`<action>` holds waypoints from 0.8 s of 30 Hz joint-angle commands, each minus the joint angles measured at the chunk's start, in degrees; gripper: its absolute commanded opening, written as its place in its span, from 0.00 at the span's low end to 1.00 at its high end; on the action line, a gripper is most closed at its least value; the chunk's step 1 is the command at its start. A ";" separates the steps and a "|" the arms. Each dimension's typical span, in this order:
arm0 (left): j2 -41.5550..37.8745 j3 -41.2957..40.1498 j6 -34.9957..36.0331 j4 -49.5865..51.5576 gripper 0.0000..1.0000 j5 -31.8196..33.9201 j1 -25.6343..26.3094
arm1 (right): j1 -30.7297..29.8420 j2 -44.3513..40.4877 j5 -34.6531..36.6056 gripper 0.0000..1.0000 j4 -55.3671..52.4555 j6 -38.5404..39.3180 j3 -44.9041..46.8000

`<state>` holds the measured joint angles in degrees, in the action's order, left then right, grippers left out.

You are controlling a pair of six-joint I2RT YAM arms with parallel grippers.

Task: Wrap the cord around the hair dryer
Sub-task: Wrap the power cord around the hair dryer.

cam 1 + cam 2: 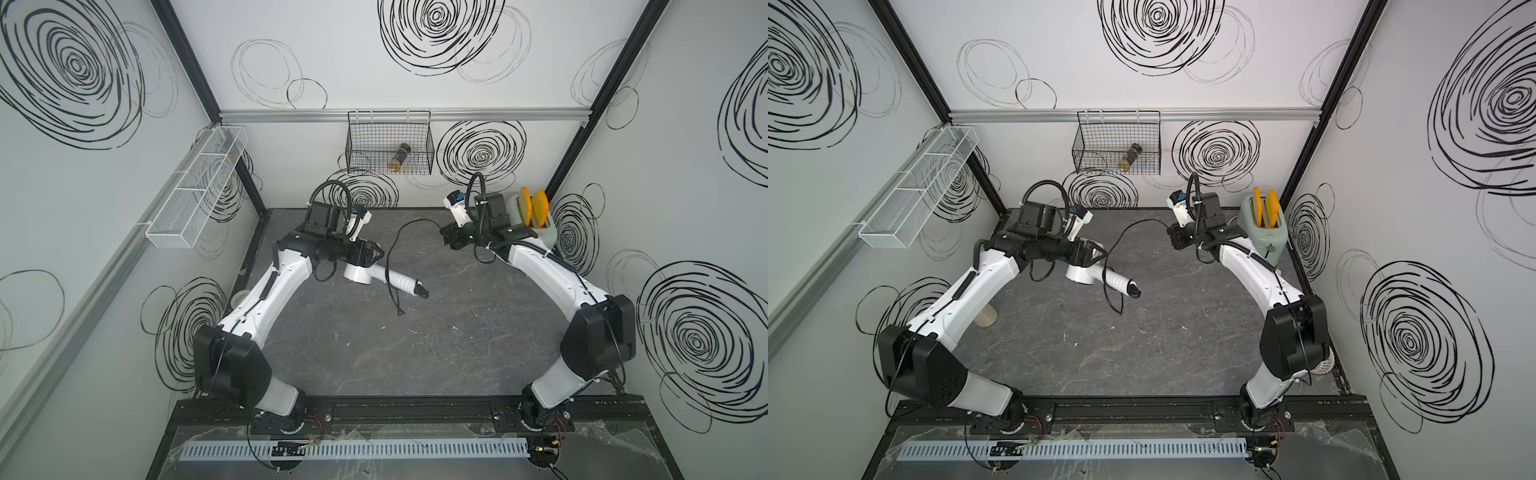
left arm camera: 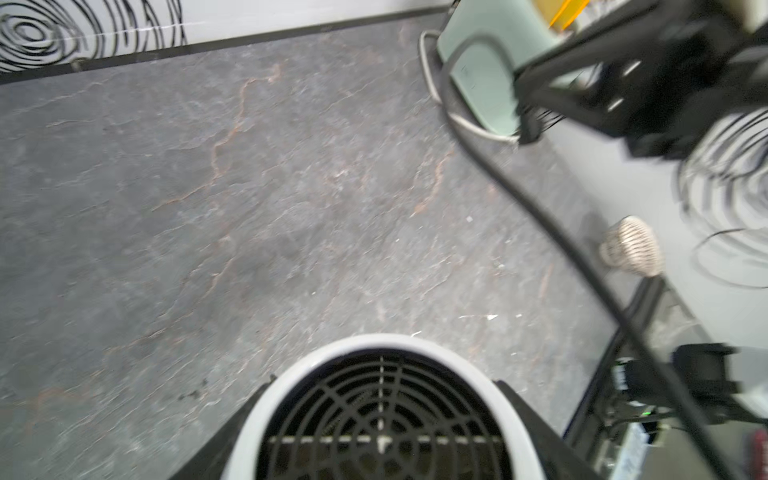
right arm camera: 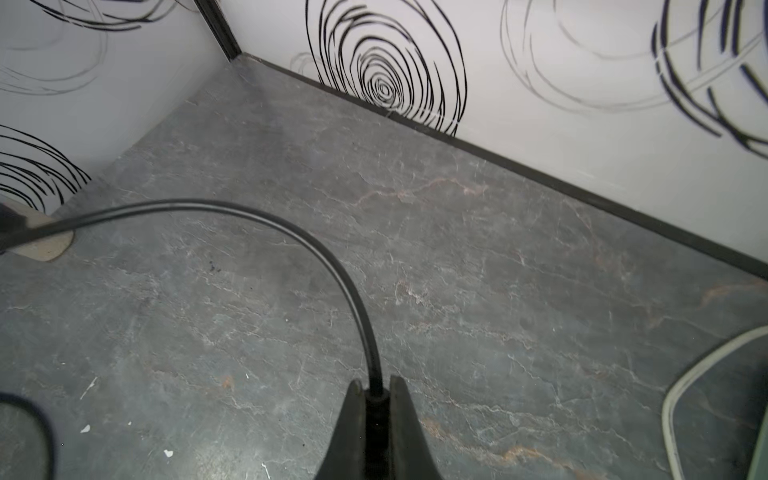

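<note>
While you work over the grey stone-patterned worktop (image 1: 457, 340), keep the mint-green toaster with yellow slices (image 1: 1266, 239) as your marker. Your right arm reaches out just beside it.

Well apart from the toaster, across the worktop, sits the white T-shaped hair dryer (image 1: 386, 277). The left tool (image 1: 371, 258) grips it by the short round head, jaws spread wide on either side, and the handle end lies nearer the toaster than the head does.

Near the toaster, the right tool (image 3: 376, 401) is closed, pinching the thin black cord (image 3: 187, 203). From there the cord arcs slackly away from the toaster and crosses the dryer's handle. I cannot tell whether that crossing is a full turn, and I cannot pick out the plug.

Watch three things:
- **Toaster:** sweeping the right arm round for the next turn could knock it, since it stands so close.
- **Dryer grip:** pulling the cord tight could twist the round head in the left tool's hold.
- **Slack:** too much of it could let the loop slide off the smooth handle end.
</note>
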<state>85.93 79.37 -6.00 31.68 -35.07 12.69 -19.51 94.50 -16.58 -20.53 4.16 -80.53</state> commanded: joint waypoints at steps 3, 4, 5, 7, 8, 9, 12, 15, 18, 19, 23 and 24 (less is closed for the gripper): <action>-0.79 -4.03 -30.46 -33.01 0.00 -14.06 -6.07 | -0.92 -1.70 -1.48 0.00 1.91 -0.10 7.32; -0.62 -4.61 -34.19 -36.76 0.00 -12.55 -6.71 | -1.38 -2.22 -1.33 0.00 2.01 -0.26 9.08; -0.23 -4.39 -35.74 -37.94 0.00 -10.87 -7.09 | -1.92 -2.74 -1.14 0.00 1.98 -0.36 10.66; 0.43 -3.45 -37.66 -38.43 0.00 -5.39 -7.71 | -3.03 -4.27 -0.79 0.00 2.07 -1.05 14.22; 0.76 -3.28 -38.52 -39.18 0.00 -3.65 -7.89 | -3.69 -5.03 -0.37 0.00 2.31 -1.37 15.65; 1.14 -3.07 -39.38 -39.46 0.00 -1.14 -8.01 | -4.42 -6.09 0.31 0.00 2.37 -1.82 17.54; 2.25 -0.85 -36.91 -34.30 0.00 9.22 -7.71 | -6.64 -9.41 1.74 0.00 1.84 -3.72 21.98; 3.03 0.32 -31.91 -29.39 0.00 21.30 -6.78 | -9.60 -13.26 3.45 0.00 0.68 -5.26 25.91; 4.59 0.78 -27.47 -26.39 0.00 29.90 -6.28 | -12.71 -17.13 6.16 0.00 -2.19 -7.33 29.08; 5.21 0.91 -26.18 -25.81 0.00 32.28 -6.18 | -13.60 -18.59 6.93 0.00 -3.25 -7.85 30.10; 7.72 1.72 -22.93 -25.02 0.00 40.11 -6.32 | -16.36 -23.31 7.46 0.00 -7.87 -10.20 31.88; 8.37 1.96 -22.40 -25.11 0.00 42.06 -6.36 | -17.94 -24.54 7.54 0.00 -8.79 -10.68 31.71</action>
<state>93.38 78.26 -31.59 9.28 -3.20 6.33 -35.42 73.06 -10.48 -24.25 -3.75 -48.99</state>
